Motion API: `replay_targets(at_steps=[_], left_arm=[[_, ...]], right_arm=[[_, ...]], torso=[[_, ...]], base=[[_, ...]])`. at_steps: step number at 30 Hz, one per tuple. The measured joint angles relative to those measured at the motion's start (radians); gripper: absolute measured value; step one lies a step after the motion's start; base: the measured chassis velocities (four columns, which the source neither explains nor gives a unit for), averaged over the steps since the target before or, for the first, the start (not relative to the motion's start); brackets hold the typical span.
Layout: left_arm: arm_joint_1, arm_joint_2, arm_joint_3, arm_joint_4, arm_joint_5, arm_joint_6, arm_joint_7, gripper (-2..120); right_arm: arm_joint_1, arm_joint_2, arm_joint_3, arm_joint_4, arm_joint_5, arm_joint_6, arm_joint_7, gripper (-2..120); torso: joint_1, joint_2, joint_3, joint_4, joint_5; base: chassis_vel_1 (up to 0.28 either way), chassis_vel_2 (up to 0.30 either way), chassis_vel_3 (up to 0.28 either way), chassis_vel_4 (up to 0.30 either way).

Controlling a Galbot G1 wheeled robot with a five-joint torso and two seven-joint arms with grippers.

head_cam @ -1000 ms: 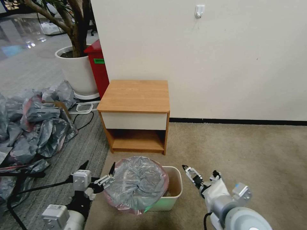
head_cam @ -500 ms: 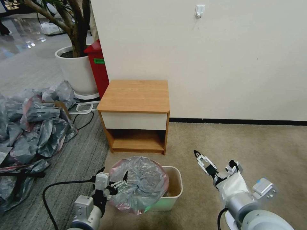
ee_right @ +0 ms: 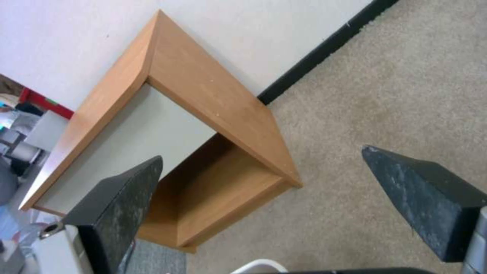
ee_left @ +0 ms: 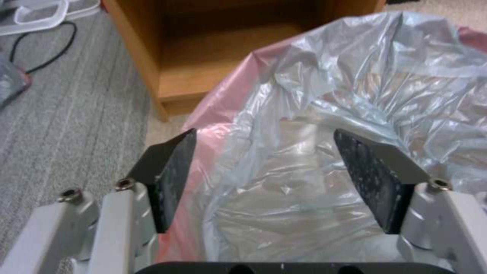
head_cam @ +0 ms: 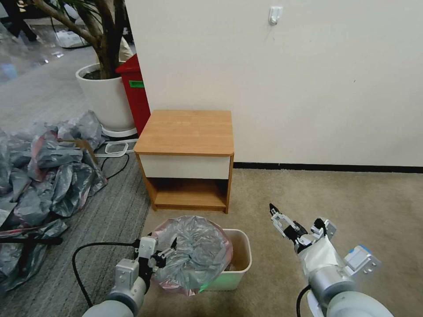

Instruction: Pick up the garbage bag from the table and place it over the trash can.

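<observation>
From the head, the thin translucent grey garbage bag [head_cam: 192, 253] with a pink-red rim draped the small cream-white plastic trash can [head_cam: 240, 259] before the light-brown wooden table [head_cam: 187, 132]. The left gripper [head_cam: 169, 251] touched its left edge; the right gripper [head_cam: 275, 212] hovered apart.

From the left wrist, fingers [ee_left: 170, 173] were spread astride the bag's rim.

From the right wrist, fingers [ee_right: 119, 207] were spread, empty.

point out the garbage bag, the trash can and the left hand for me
garbage bag [head_cam: 194, 251], head view, on the crumpled grey plastic bulging over the bin.
trash can [head_cam: 243, 251], head view, on the uncovered cream inner wall on the robot's right side.
left hand [ee_left: 264, 167], left wrist view, midway between its open fingertips, at the bag.
</observation>
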Motion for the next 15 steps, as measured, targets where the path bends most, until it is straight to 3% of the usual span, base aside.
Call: replay_targets(at_steps=[8, 12, 15], left_arm=[[-0.057, 0.013, 0.064, 0.045, -0.029, 0.030, -0.028, 67], [-0.063, 0.015, 0.087, 0.050, -0.037, 0.048, -0.042, 61], [-0.065, 0.014, 0.098, 0.058, -0.043, 0.056, -0.053, 49]], right_arm=[[-0.011, 0.015, 0.001, -0.008, -0.023, 0.003, -0.001, 100], [-0.017, 0.019, 0.002, -0.008, -0.032, 0.004, -0.002, 100], [-0.019, 0.021, 0.004, -0.013, -0.039, 0.007, -0.002, 100]], torso=[[0.000, 0.000, 0.000, -0.0001, -0.0001], [0.000, 0.000, 0.000, -0.0001, 0.0000], [0.000, 0.000, 0.000, 0.0000, 0.0000]], base=[[0.000, 0.000, 0.000, 0.000], [0.000, 0.000, 0.000, 0.000], [0.000, 0.000, 0.000, 0.000]])
